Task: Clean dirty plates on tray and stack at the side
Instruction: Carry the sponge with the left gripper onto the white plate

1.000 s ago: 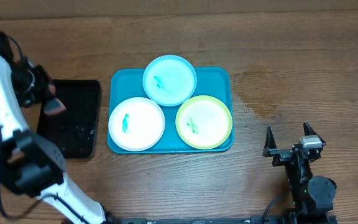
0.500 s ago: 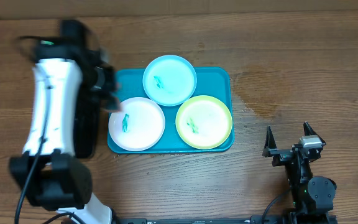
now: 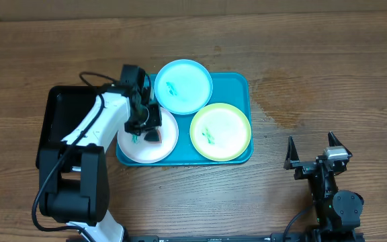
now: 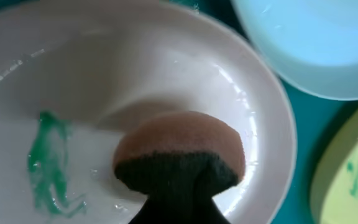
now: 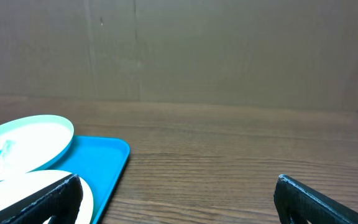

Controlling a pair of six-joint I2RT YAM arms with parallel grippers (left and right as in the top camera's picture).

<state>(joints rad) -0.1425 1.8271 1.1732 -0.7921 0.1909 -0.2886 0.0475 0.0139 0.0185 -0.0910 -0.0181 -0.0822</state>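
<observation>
All 3 plates lie in the turquoise tray point(image 3: 237, 84): the white plate point(image 3: 163, 149), the pale blue plate point(image 3: 183, 86) and the yellow-green plate point(image 3: 220, 132). The left gripper point(image 3: 148, 128) is clamped on a soft brown-and-black sponge point(image 4: 179, 155), low over the white plate just beside its teal smear point(image 4: 48, 162). The right gripper point(image 3: 310, 139) rests with jaws wide apart, well off to the tray's right. They look light, stiff and wet-slick, likely to skate under wiping, so I'd pinch each by its raised rim.

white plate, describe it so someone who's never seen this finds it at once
Find the turquoise tray mid-table. The white plate fills its front left corner. Unlike the pale blue plate and yellow-green plate, it is white with a brown sponge on it.
</observation>
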